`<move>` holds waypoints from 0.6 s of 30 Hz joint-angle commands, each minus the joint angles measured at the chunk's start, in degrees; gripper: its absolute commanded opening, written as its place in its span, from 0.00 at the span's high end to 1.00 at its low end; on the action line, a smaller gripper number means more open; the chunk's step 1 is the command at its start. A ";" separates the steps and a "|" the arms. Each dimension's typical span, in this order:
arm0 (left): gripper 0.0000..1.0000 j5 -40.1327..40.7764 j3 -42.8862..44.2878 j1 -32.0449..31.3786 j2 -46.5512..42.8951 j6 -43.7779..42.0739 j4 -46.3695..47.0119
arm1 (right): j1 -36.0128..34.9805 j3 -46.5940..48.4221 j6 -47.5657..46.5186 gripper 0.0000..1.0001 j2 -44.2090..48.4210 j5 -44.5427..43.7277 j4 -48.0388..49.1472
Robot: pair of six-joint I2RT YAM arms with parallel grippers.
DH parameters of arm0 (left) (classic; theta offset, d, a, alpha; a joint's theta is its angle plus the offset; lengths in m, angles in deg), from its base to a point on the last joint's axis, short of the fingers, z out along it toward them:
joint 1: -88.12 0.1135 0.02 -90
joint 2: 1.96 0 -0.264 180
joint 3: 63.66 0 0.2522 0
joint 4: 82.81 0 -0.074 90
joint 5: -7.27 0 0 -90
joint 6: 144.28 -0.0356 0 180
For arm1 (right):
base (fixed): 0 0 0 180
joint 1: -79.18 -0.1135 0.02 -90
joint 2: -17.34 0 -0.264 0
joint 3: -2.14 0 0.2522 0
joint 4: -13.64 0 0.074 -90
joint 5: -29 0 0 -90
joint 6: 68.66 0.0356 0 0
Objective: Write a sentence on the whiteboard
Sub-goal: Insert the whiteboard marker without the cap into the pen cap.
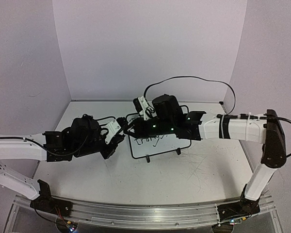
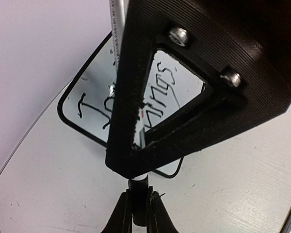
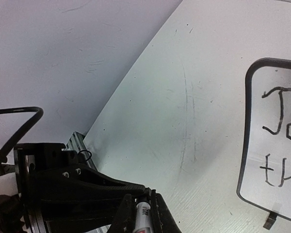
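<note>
Gripping, left gripper: jaws closed on the black end of the marker, at 9 o'clock of the whiteboard in the top view.
Marker: white barrel, held off the writing face and shared with the right gripper.
Right gripper: jaws closed on the barrel, over the whiteboard's 9 o'clock edge.
Whiteboard: mid-table, at 3 o'clock of the left gripper, with two small black feet at its 6 o'clock edge.
Lettering: the sentence runs in two black lines and ends in "hings."; it looks finished.
Handling: probably light, stiff and slick, so apt to slide or tip. Best held by the black frame at 3 or 9 o'clock, clear of the ink, which would likely smear.
</note>
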 commanded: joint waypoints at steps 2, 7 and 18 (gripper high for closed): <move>1.00 -0.75 -0.58 -0.29 -3.44 6.99 6.39 | 0.33 -3.99 -7.39 0.57 11.89 -1.61 -2.72; 1.00 1.25 -3.38 -0.13 -3.85 14.44 4.71 | 0.56 -5.07 -14.20 0.12 22.13 -5.41 -2.93; 1.00 14.38 -11.55 3.76 -5.98 60.00 -14.87 | 0.59 -14.51 -24.87 0.06 40.46 -27.47 -5.05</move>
